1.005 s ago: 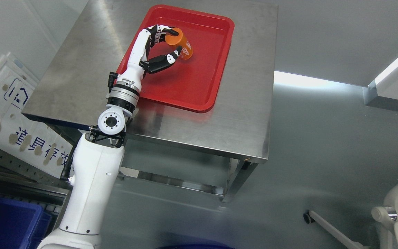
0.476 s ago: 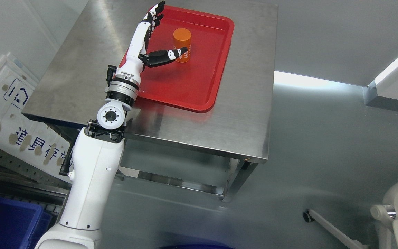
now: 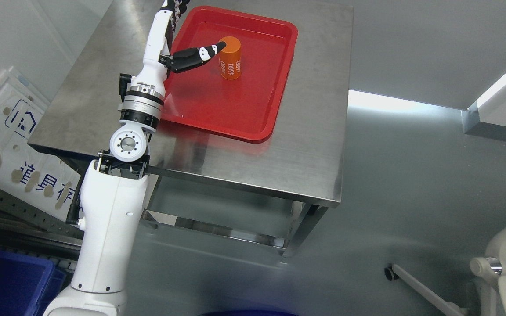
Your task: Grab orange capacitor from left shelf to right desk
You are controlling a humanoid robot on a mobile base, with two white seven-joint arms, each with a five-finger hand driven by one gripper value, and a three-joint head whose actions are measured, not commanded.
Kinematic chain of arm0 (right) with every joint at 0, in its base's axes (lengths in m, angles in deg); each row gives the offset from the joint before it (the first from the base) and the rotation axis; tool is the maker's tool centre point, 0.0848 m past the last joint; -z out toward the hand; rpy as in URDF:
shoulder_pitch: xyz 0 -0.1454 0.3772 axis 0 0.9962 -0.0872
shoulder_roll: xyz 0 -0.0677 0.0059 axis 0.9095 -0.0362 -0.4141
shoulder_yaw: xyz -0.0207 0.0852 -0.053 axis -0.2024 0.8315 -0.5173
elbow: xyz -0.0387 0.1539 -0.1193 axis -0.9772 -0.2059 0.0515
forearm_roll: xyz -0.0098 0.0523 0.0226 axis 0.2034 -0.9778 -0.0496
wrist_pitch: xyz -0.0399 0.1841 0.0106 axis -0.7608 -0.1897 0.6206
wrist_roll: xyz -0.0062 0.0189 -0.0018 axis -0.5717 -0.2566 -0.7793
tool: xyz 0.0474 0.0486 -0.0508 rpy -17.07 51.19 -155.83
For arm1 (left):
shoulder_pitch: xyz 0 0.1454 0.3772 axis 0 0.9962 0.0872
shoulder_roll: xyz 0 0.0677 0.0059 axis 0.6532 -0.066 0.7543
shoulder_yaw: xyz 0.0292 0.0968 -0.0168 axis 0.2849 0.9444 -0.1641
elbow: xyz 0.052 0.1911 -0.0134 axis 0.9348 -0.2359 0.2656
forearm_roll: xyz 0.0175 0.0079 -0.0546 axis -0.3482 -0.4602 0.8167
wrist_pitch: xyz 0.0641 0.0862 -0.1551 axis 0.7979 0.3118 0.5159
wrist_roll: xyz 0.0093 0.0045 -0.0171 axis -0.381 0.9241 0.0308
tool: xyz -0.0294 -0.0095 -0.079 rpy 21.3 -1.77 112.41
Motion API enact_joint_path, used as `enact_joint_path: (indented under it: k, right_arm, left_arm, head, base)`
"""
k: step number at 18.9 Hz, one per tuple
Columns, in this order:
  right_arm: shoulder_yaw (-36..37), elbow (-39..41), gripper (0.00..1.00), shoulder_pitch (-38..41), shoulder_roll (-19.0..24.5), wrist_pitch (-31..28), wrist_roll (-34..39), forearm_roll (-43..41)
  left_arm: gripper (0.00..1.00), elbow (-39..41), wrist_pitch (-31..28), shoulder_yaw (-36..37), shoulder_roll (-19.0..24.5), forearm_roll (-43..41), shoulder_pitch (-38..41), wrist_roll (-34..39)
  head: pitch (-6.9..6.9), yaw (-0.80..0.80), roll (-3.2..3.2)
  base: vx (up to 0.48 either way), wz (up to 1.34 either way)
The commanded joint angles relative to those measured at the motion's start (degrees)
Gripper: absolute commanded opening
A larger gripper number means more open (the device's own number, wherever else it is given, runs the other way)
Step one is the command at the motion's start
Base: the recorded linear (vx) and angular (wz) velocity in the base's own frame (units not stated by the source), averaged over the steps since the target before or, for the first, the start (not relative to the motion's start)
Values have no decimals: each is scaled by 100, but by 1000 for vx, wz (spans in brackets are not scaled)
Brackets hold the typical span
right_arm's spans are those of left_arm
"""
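Since half a second ago, the left hand has lifted up and away from the orange capacitor, its fingers spread and holding nothing; only the black thumb tip lies against the capacitor's top edge. Now the capacitor stands upright in the red tray on the steel worktop, apparently delivered. My worry: if the thumb drags sideways as the arm pulls back, it could tip the tall, narrow can over.

Blue bin lower left; chair lower right.
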Motion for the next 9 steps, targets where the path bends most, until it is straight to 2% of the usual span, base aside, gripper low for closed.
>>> enact_joint_path:
  k: [1,9]
  right_arm:
    - [62,193,100,79,-100,2,6,0]
    - [62,193,100,79,-100,2,6,0]
  left_arm:
    - [100,680,38,-1005,101,8,274,-63]
    - [100,680,12,-1172,101,8,1030,-55]
  head:
    - [0,0,0]
    - [1,0,0]
  base:
    - [0,0]
    - [0,0]
